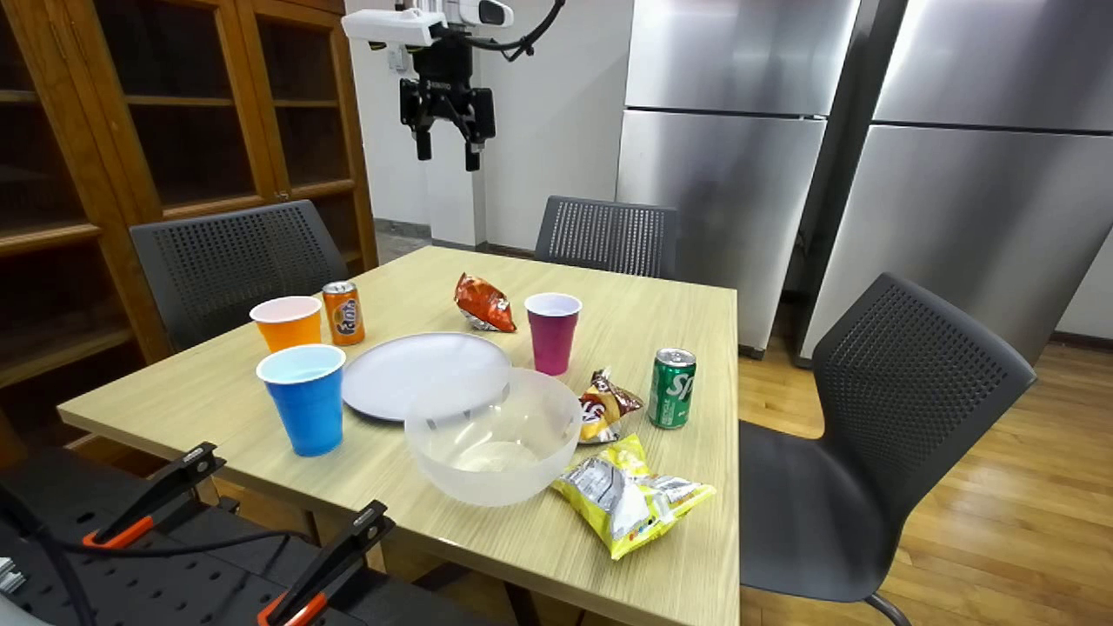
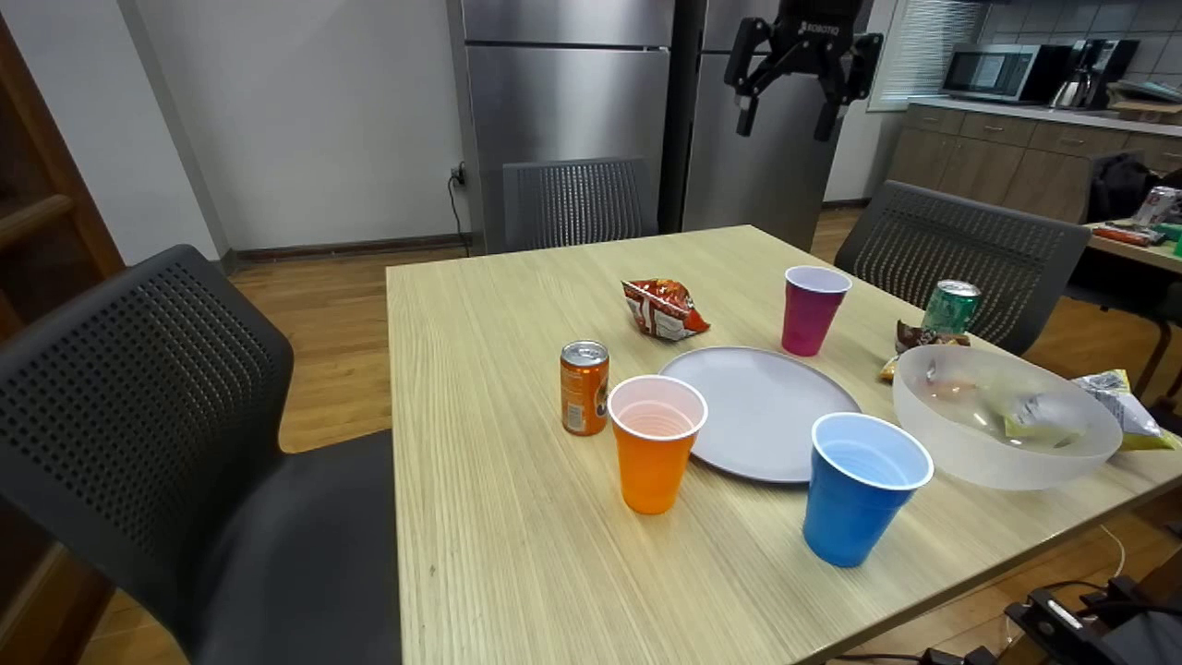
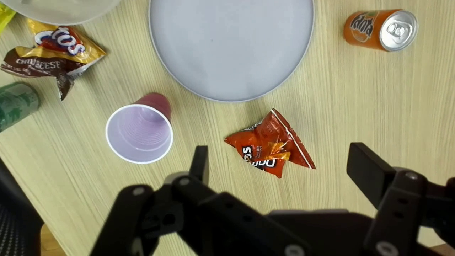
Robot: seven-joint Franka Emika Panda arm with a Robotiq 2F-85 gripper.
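Observation:
My gripper (image 1: pixel 448 153) is open and empty, high above the table, fingers pointing down; it also shows in an exterior view (image 2: pixel 785 123) and the wrist view (image 3: pixel 280 165). It touches nothing. A red Doritos bag (image 3: pixel 270 145) lies on the table, seen between and beyond the fingers in the wrist view; it shows in both exterior views (image 1: pixel 484 304) (image 2: pixel 665 309). A magenta cup (image 3: pixel 140 133) with a white inside stands upright beside it (image 1: pixel 552 343). A flat grey plate (image 3: pixel 231 46) lies near the bag (image 2: pixel 757 416). An orange Fanta can (image 3: pixel 369 30) stands upright (image 2: pixel 584 388).
An orange cup (image 2: pixel 651 462) and a blue cup (image 1: pixel 309 404) stand near the plate. A translucent bowl (image 1: pixel 487 482) is beside a brown-yellow chip bag (image 1: pixel 603 413), a yellow bag (image 1: pixel 635 500) and a green Sprite can (image 1: pixel 672 391). Dark chairs (image 1: pixel 913 374) surround the wooden table (image 2: pixel 499 517).

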